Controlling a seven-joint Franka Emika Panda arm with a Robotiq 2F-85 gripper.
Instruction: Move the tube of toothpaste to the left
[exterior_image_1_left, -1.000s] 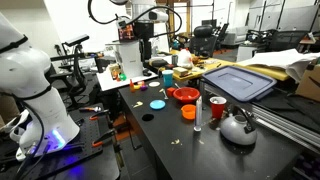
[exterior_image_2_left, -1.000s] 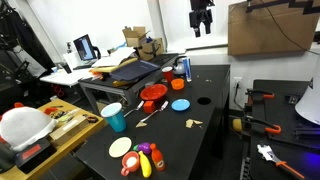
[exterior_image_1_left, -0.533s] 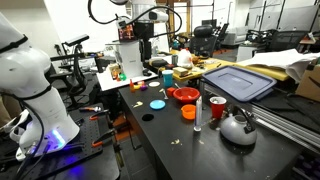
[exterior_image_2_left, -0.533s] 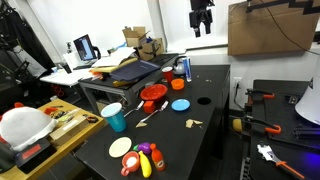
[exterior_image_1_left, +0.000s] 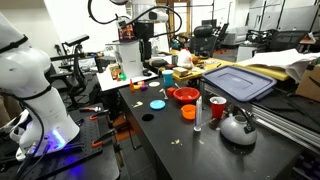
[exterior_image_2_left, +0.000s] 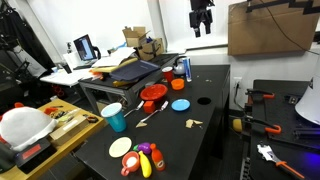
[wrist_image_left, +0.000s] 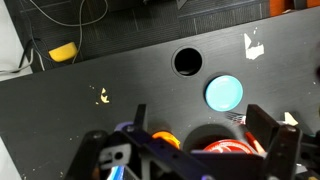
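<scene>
The tube of toothpaste (exterior_image_1_left: 198, 113) is slim and whitish and stands upright on the black table, between an orange piece (exterior_image_1_left: 188, 112) and the red cup (exterior_image_1_left: 217, 108). The steel kettle (exterior_image_1_left: 238, 127) sits just beyond the cup. My gripper (exterior_image_1_left: 143, 42) (exterior_image_2_left: 202, 27) hangs high above the middle of the table, well away from the tube, open and empty. In the wrist view the gripper (wrist_image_left: 180, 150) looks straight down past its spread fingers (wrist_image_left: 270, 135) at the table. The tube is partly in that view.
A red bowl (exterior_image_1_left: 185, 95) (wrist_image_left: 225, 148), a blue disc (exterior_image_1_left: 157, 103) (wrist_image_left: 223, 93) and a teal cup (exterior_image_2_left: 115, 117) stand on the table. A plate and toy food (exterior_image_2_left: 135, 155) lie at one end. The tabletop has a round hole (wrist_image_left: 187, 61). Cluttered benches surround it.
</scene>
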